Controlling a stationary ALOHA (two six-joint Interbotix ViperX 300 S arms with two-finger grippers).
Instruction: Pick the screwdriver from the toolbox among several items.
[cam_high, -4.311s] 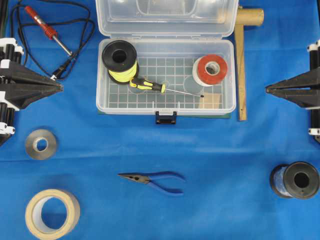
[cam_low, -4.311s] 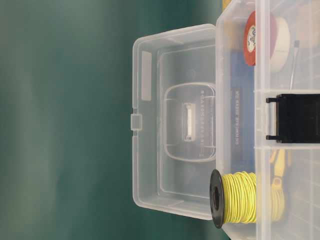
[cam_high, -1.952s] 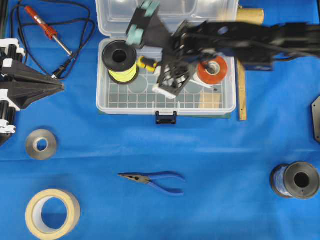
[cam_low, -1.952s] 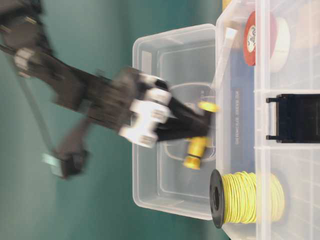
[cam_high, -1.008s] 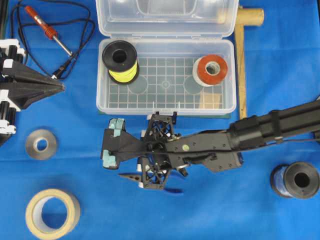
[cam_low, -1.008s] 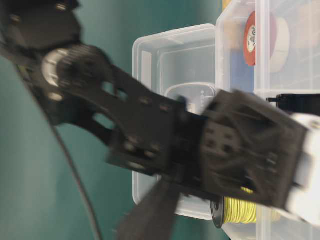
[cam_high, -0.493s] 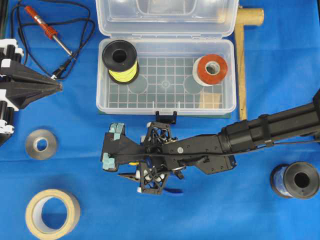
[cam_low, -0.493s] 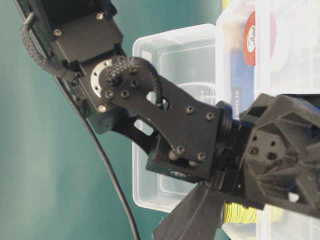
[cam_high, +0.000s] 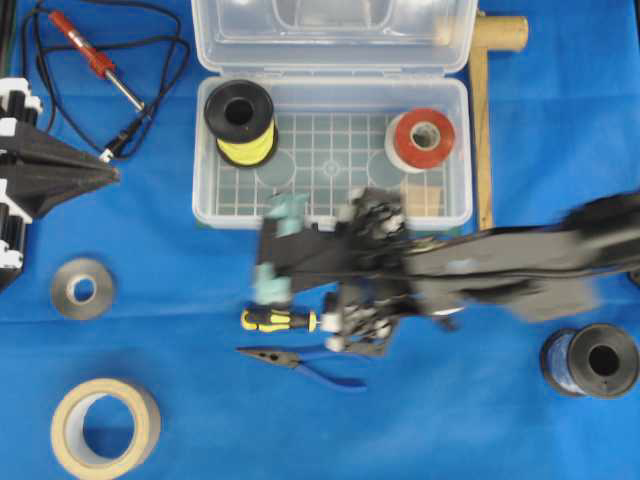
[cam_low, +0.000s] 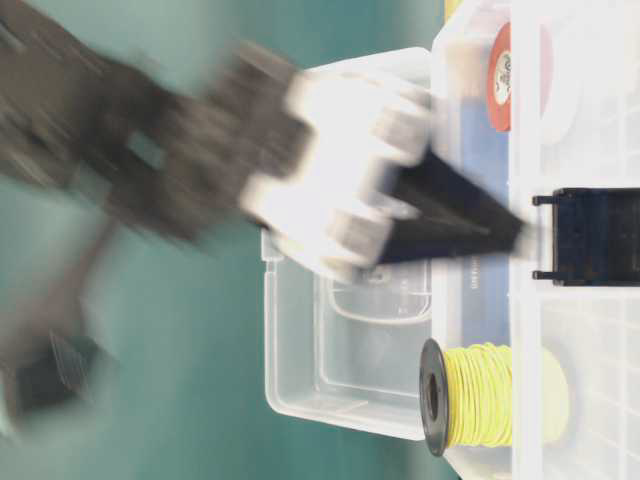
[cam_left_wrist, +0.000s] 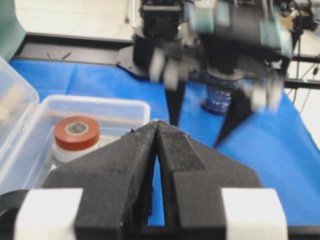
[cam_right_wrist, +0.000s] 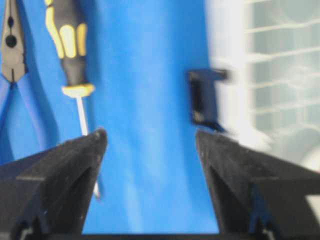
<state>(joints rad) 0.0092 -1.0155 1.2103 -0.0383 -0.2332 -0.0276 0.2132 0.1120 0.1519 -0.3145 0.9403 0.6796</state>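
With its fingers spread wide and nothing between them, the right gripper (cam_right_wrist: 150, 145) hangs over the blue cloth (cam_high: 160, 420), its arm blurred in the overhead view. Just past the left fingertip in the right wrist view lies the screwdriver (cam_right_wrist: 67, 42), flat on the cloth, its thin shaft running toward that finger, apart from both pads. Overhead, its yellow-and-black handle shows between the toolbox (cam_high: 205, 195) front wall and the blue-handled needle-nose pliers (cam_high: 310, 362), outside the box. Inside the open toolbox sit a black spool of yellow wire (cam_high: 240, 122), a red-and-white tape roll (cam_high: 421, 138) and a small tan wooden square (cam_high: 428, 200). At the far left, the left gripper (cam_left_wrist: 159, 131) rests with its fingers pressed together, holding nothing. A red-handled soldering iron (cam_high: 88, 55) lies beyond it.
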